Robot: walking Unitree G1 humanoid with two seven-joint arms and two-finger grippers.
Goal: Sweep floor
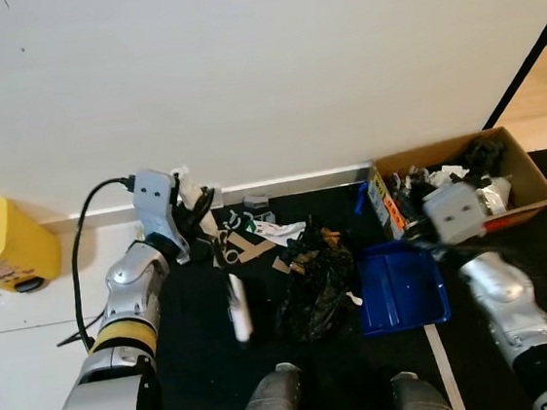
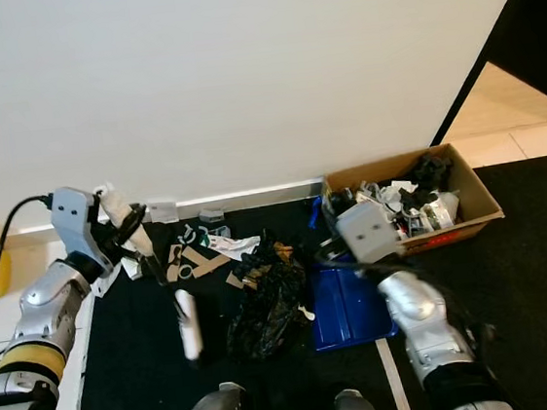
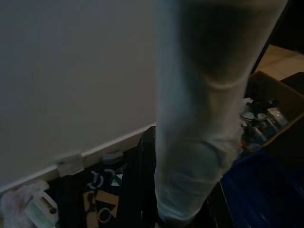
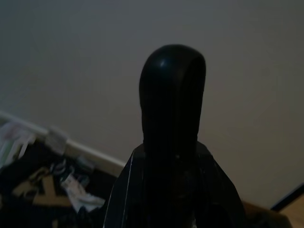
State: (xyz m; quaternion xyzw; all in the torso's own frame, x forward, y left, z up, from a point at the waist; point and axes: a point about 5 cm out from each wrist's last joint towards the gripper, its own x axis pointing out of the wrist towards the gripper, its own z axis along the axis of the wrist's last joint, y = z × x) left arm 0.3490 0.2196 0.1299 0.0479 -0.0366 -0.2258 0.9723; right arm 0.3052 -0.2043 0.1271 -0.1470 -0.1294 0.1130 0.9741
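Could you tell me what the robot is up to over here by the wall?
It is sweeping rubbish on a black mat beside the wall. Its left gripper is shut on a white broom handle, which slants down to the mat. Its right gripper holds the black handle of a blue dustpan lying flat on the mat. Between them lie a crumpled black bag and scraps of cardboard and paper. A cardboard box full of rubbish sits just beyond the dustpan.
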